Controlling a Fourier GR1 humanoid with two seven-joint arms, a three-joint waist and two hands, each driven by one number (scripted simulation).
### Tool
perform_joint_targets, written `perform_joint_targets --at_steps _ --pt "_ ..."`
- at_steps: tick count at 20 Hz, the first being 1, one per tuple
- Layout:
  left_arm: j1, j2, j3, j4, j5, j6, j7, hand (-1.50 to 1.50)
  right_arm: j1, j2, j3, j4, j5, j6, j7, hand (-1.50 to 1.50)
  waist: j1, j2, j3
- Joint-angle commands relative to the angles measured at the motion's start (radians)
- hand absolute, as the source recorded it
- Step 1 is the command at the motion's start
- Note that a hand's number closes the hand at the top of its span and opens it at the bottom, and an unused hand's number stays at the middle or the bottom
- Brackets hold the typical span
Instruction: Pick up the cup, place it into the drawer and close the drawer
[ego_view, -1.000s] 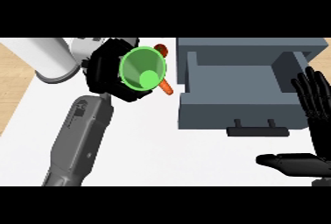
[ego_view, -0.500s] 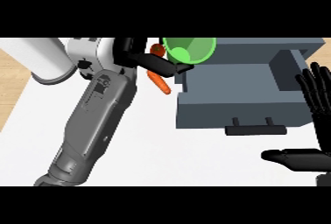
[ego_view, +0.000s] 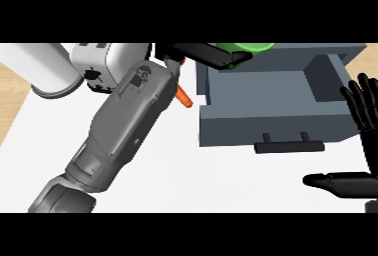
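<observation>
Moved: left hand carried the green cup farther right than half a second before, over the open drawer's back edge.
Left hand: fingers curled round cup.
Right hand: fingers straight, resting right of drawer.
Orange item: below left hand, unidentifiable.

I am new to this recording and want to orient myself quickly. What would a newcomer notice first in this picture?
First, the long grey left forearm crossing the white counter diagonally, its black left hand curled round a bright green cup at the top edge, above the back of the open grey drawer. Next, the right hand rests open at the right edge, fingers up. A small orange object peeks out between the forearm and the drawer.
</observation>
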Motion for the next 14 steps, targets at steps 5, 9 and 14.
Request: perform_joint_targets --at_steps 5,9,14 --pt "-0.121 0.000 -0.128 0.248 0.138 0.082 -0.085 1.50 -0.070 -0.027 -0.024 0.026 -0.032 0.015 0.015 -1.50 -0.038 0.010 0.000" --pt "-0.110 0.000 -0.243 0.251 0.219 0.115 -0.089 1.50 -0.060 -0.007 -0.002 0.066 0.007 0.008 -0.028 -1.50 -0.031 0.008 0.001" --pt "-0.093 0.000 -0.381 0.259 0.240 0.181 -0.036 1.50 -0.048 -0.021 -0.007 0.050 -0.008 0.024 -0.005 -1.50 -0.038 0.005 0.001"
